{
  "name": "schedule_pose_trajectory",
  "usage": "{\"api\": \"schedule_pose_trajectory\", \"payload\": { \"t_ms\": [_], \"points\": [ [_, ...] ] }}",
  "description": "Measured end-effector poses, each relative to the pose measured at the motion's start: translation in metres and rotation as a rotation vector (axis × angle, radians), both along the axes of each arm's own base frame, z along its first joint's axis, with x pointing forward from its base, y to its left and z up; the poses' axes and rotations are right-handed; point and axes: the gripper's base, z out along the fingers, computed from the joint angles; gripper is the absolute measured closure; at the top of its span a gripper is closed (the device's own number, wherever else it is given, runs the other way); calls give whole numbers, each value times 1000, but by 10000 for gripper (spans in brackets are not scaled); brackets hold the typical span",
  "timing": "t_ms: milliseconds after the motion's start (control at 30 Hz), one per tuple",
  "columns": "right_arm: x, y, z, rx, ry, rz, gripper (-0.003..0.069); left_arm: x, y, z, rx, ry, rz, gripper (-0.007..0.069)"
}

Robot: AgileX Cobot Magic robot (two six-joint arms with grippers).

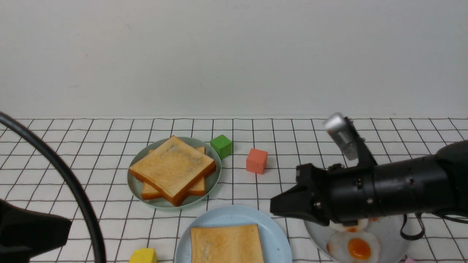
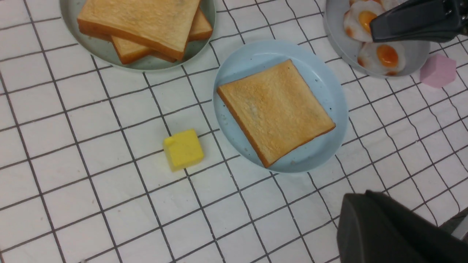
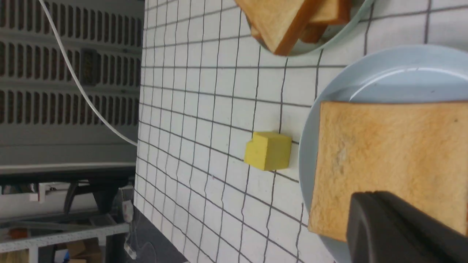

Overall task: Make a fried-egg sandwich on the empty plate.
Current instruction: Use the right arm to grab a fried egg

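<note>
1. Front view: you are looking at the pale blue plate (image 1: 276, 233) sitting at the bottom centre of the frame on the white checked cloth (image 1: 329, 146). One toast slice (image 1: 226, 244) is lying flat on it.
2. Left of centre, the sage-green plate (image 1: 135, 186) is carrying two more toast slices (image 1: 172, 168), stacked crosswise.
3. At the lower right, the grey plate (image 1: 391, 233) is holding three fried eggs (image 1: 356, 248). One is showing its orange yolk, and the others are mostly hiding under the arm.
4. The right gripper (image 1: 278, 208) is hanging over the grey plate's rim, with its tip pointing toward the blue plate. Its jaws are pressing together with nothing between them. In the left wrist view its tip is lying over one egg, and you cannot tell whether it is touching.
5. The left gripper (image 1: 55, 224) is showing as a dark shape at the bottom left. Its jaws are closed, with nothing showing in them.
6. The green cube (image 1: 221, 146) is sitting just beside the sage-green plate's rim, with the orange cube (image 1: 256, 160) near it. The yellow cube (image 1: 143, 256) is lying at the bottom edge, near the blue plate. The pink cube (image 2: 437, 70) is resting just beside the grey plate.
</note>
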Motion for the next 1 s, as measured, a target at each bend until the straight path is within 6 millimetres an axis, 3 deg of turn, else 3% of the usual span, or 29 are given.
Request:
{"api": "schedule_pose_trajectory", "payload": {
  "t_ms": [100,200,333,400,467,633,1000],
  "points": [
    [3,-5,-2,-38,-19,-21,652,0,0,-3,6,14,4,627],
    [10,-36,4,-119,-43,-82,589,-1,0,-8,16,45,7,627],
    [13,-78,7,-235,-33,-168,474,-1,1,-13,30,69,5,622],
    [13,-111,4,-350,-6,-204,360,-1,0,-18,35,88,3,620],
    [13,-126,2,-417,17,-202,287,-2,-1,-21,31,102,0,620],
    [14,-135,-5,-482,79,-194,158,-1,-3,-21,-6,99,-4,617],
    [44,-125,-42,-301,222,-413,163,-1,-6,-20,-41,105,-10,606]
  ]
}}
